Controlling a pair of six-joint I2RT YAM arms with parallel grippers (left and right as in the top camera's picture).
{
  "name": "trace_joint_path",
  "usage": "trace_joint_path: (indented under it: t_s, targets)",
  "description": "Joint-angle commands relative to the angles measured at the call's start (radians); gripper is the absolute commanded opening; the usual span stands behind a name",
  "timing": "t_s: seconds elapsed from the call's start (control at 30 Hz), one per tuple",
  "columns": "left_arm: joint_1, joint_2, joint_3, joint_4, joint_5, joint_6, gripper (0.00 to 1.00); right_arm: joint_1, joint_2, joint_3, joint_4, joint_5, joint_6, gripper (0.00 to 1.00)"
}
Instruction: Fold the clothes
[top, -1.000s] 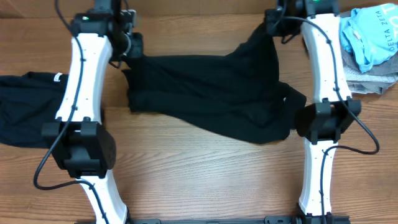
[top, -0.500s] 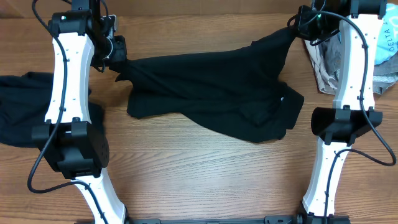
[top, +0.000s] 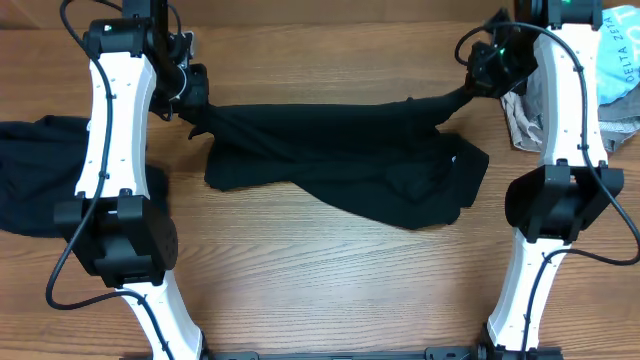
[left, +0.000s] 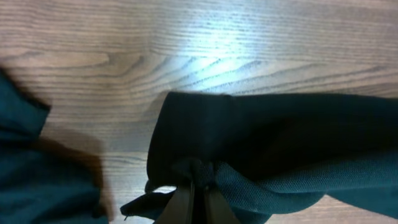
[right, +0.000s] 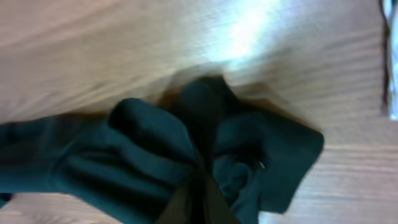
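1. The black T-shirt (top: 340, 165) spans the middle of the wooden table (top: 320, 270). Its far edge is lifted and pulled taut between the two arms, and its near part lies rumpled on the wood.
2. The left gripper (top: 195, 106) is pinched tight on the shirt's far-left corner, with fabric bunched between its closed fingers (left: 181, 208).
3. The right gripper (top: 474, 86) clamps the far-right corner, cloth wadded at its tips.
4. A second black garment (top: 35, 180) lies heaped at the table's left edge.
5. A pale-blue garment (top: 620, 55) and a grey garment (top: 520, 120) lie at the far right.
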Motion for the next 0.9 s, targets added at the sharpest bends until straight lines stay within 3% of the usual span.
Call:
trace_joint_path:
  t_s: [0.0,0.23,0.47,0.73,0.77,0.83,0.87]
  targets:
    - [-0.011,-0.029,0.023,-0.026,-0.003,0.024,0.04,0.008,-0.182,-0.069,0.001,0.073,0.002,0.04]
    - [-0.038,-0.028,-0.005,-0.056,-0.004,0.048,0.04,0.007,-0.302,-0.409,0.017,0.116,-0.004,0.04]
    - [-0.053,-0.028,-0.146,-0.022,-0.013,0.077,0.04,0.007,-0.396,-0.793,0.172,0.103,-0.005,0.04]
    - [-0.053,-0.028,-0.319,0.108,-0.015,0.077,0.04,0.007,-0.422,-1.009,0.308,0.066,-0.006,0.04]
    - [-0.053,-0.028,-0.333,0.120,-0.016,0.076,0.13,0.007,-0.422,-1.023,0.320,0.067,-0.006,0.04]
    - [-0.053,-0.028,-0.353,0.136,-0.015,0.076,0.45,0.007,-0.422,-1.041,0.337,0.066,-0.006,0.04]
    - [-0.053,-0.028,-0.358,0.137,-0.015,0.076,0.54,0.007,-0.421,-1.045,0.340,0.067,-0.006,0.05]
